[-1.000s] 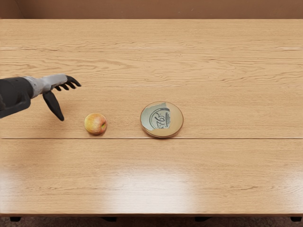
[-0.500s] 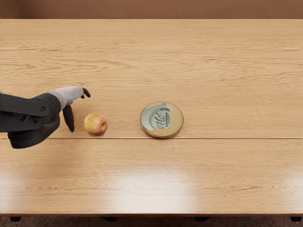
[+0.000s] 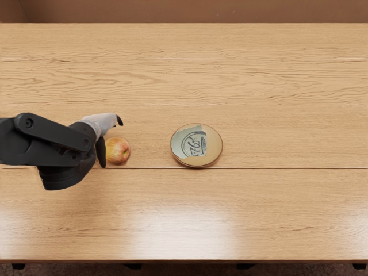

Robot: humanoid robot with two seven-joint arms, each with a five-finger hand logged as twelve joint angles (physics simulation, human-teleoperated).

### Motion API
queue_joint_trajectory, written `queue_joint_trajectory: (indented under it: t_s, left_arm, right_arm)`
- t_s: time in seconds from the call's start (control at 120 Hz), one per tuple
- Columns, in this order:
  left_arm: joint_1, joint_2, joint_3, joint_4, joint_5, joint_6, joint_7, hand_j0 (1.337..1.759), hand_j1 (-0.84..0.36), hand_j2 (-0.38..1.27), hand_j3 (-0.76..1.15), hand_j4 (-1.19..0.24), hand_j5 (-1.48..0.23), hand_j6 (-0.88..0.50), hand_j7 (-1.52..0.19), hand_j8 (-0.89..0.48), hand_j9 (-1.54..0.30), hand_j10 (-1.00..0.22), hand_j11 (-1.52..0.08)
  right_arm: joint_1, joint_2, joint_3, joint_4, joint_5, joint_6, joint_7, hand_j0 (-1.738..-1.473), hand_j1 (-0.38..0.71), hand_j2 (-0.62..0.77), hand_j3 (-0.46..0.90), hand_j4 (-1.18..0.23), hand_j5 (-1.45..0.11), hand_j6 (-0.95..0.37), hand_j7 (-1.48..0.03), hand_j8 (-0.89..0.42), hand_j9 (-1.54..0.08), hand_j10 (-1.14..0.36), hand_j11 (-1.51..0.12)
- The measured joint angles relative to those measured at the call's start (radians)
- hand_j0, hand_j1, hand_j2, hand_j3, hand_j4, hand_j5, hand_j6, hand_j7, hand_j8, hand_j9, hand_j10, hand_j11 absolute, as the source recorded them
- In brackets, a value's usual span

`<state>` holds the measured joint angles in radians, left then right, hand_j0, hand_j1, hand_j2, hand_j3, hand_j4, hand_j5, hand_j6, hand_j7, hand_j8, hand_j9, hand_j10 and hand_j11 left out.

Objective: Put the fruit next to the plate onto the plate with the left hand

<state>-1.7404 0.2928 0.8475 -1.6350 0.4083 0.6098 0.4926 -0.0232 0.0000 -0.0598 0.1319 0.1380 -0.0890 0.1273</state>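
A red and yellow apple (image 3: 119,150) lies on the wooden table (image 3: 259,75), a short way left of a small round plate (image 3: 196,145) with a blue pattern. My left hand (image 3: 107,138) comes in from the left and sits right at the apple's left side. Its fingers are spread, the thumb hanging down by the apple and the other fingertips above it. It holds nothing. The dark forearm hides the table just left of the apple. The right arm is out of view.
My left hand has moved right and a little down, from well left of the apple to right beside it. The apple and plate have not moved.
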Motion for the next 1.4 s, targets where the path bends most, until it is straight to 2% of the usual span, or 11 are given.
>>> queue_joint_trajectory:
  t_s: [0.083, 0.292, 0.358, 0.525, 0.75, 0.992, 1.108, 1.175, 1.4]
  left_arm:
    - [-0.015, -0.061, 0.014, 0.003, -0.048, 0.001, 0.0, 1.658, 0.06, 0.05, 0.0, -0.24, -0.31, -0.24, -0.31, -0.24, -0.31, -0.24, -0.31]
    - [-0.018, -0.091, 0.025, 0.019, -0.101, 0.001, 0.001, 1.658, 0.06, 0.05, 0.0, -0.24, -0.31, -0.24, -0.31, -0.24, -0.31, -0.24, -0.31]
    - [-0.018, -0.098, 0.027, 0.027, -0.105, 0.001, 0.012, 1.658, 0.06, 0.05, 0.0, -0.24, -0.32, -0.24, -0.32, -0.24, -0.32, -0.24, -0.32]
    - [-0.018, -0.151, 0.028, 0.048, -0.108, 0.001, 0.047, 1.658, -0.05, 0.07, 0.0, -0.33, -0.43, -0.33, -0.43, -0.33, -0.43, -0.33, -0.43]
    - [-0.012, -0.163, 0.034, 0.07, -0.109, 0.001, 0.058, 1.657, -0.17, 0.1, 0.0, -0.45, -0.59, -0.44, -0.59, -0.44, -0.59, -0.45, -0.59]
    - [-0.005, -0.169, 0.034, 0.09, -0.109, 0.0, 0.059, 1.655, -0.21, 0.26, 0.0, -0.58, -0.77, -0.4, -0.77, -0.39, -0.77, -0.57, -0.77]
    - [-0.009, -0.167, 0.033, 0.093, -0.11, 0.0, 0.059, 1.655, -0.22, 0.43, 0.0, -0.6, -0.88, -0.41, -0.88, -0.41, -0.88, -0.65, -0.89]
    - [-0.016, -0.165, 0.032, 0.094, -0.112, -0.001, 0.058, 1.655, -0.24, 0.51, 0.0, -0.59, -0.94, -0.39, -0.93, -0.4, -0.94, -0.66, -0.93]
    - [-0.119, -0.161, 0.001, 0.09, -0.159, -0.051, 0.057, 1.653, -0.25, 0.51, 0.0, -0.53, -1.04, -0.33, -1.03, -0.36, -1.04, -0.63, -1.02]
  right_arm:
    - [0.0, 0.0, 0.0, 0.0, 0.0, 0.0, 0.0, -1.658, -0.31, -0.01, 0.0, -0.04, -0.05, -0.04, -0.05, -0.04, -0.05, -0.03, -0.05]
    - [0.0, 0.0, 0.0, 0.0, 0.0, 0.0, 0.0, -1.658, -0.31, -0.01, 0.0, -0.04, -0.05, -0.04, -0.05, -0.04, -0.05, -0.03, -0.05]
    - [0.0, 0.0, 0.0, 0.0, 0.0, 0.0, 0.0, -1.658, -0.31, -0.01, 0.0, -0.04, -0.05, -0.04, -0.05, -0.04, -0.05, -0.03, -0.05]
    - [0.0, 0.0, 0.0, 0.0, 0.0, 0.0, 0.0, -1.658, -0.31, -0.01, 0.0, -0.04, -0.05, -0.04, -0.05, -0.04, -0.05, -0.03, -0.05]
    - [0.0, 0.0, 0.0, 0.0, 0.0, 0.0, 0.0, -1.658, -0.31, -0.01, 0.0, -0.04, -0.05, -0.04, -0.05, -0.04, -0.05, -0.03, -0.05]
    - [0.0, 0.0, 0.0, 0.0, 0.0, 0.0, 0.0, -1.658, -0.31, -0.01, 0.0, -0.04, -0.05, -0.04, -0.05, -0.04, -0.05, -0.03, -0.05]
    - [0.0, 0.0, 0.0, 0.0, 0.0, 0.0, 0.0, -1.658, -0.31, -0.01, 0.0, -0.04, -0.05, -0.04, -0.05, -0.04, -0.05, -0.03, -0.05]
    - [0.0, 0.0, 0.0, 0.0, 0.0, 0.0, 0.0, -1.658, -0.31, -0.01, 0.0, -0.04, -0.05, -0.04, -0.05, -0.04, -0.05, -0.04, -0.05]
    - [0.0, 0.0, 0.0, 0.0, 0.0, 0.0, 0.0, -1.658, -0.31, -0.01, 0.0, -0.04, -0.05, -0.04, -0.05, -0.04, -0.05, -0.04, -0.05]
